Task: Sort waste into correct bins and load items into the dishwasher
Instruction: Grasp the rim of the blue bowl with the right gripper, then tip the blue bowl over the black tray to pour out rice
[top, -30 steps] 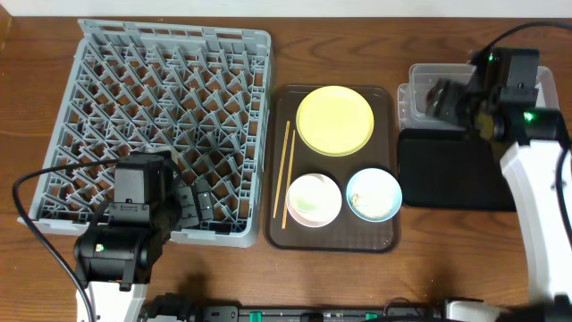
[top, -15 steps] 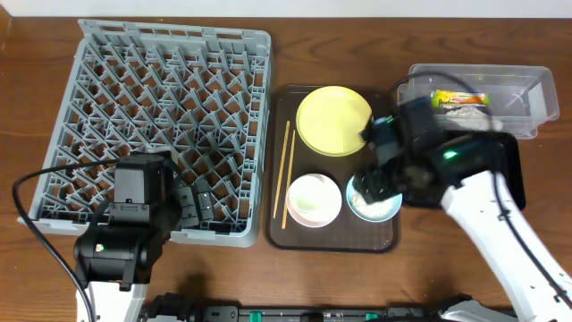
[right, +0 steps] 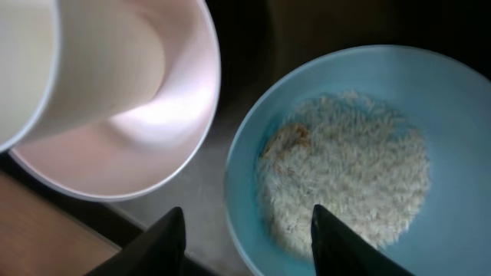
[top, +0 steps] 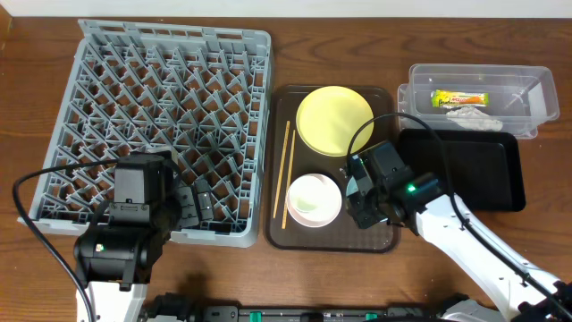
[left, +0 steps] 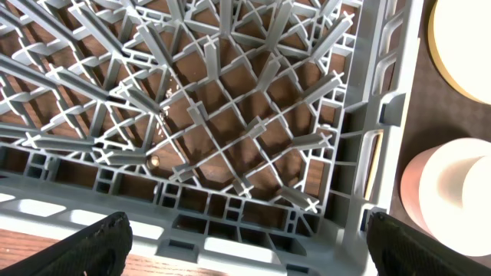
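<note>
While the grey dish rack (top: 134, 98) fills the left half of the overhead view, the left gripper (top: 195, 204) hovers over its lower right corner. The left wrist view shows its jaws spread wide, one black fingertip (left: 92, 241) in each bottom corner of the frame with only rack grid between them. Just right of the rack lies the brown serving tray (top: 277, 224), with the two wooden chopsticks (top: 288, 174) lying lengthwise along its left edge. The yellow plate (top: 334, 120) sits at the top of that tray and the pink-white bowl (top: 314, 201) at its lower centre; the right wrist view shows a white cup (right: 23, 69) standing inside that bowl. Right of it, the right gripper (top: 365, 199) hangs low over the tray's lower right part. Its wrist view shows the light blue bowl (right: 430, 92) beneath, just beside the pink-white bowl and holding a heap of white rice scraps (right: 345, 176). The jaws stand partly apart astride the blue bowl's near rim, one finger (right: 149, 245) outside over the tray, the other inside over the rice; whether either touches the rim I cannot tell. Farther right the black tray (top: 465, 170) lies on the table, and above it, at the upper right, the clear tub (top: 536, 89) holds the green-and-orange wrapper (top: 459, 97) and the crumpled white paper scrap (top: 471, 113).
</note>
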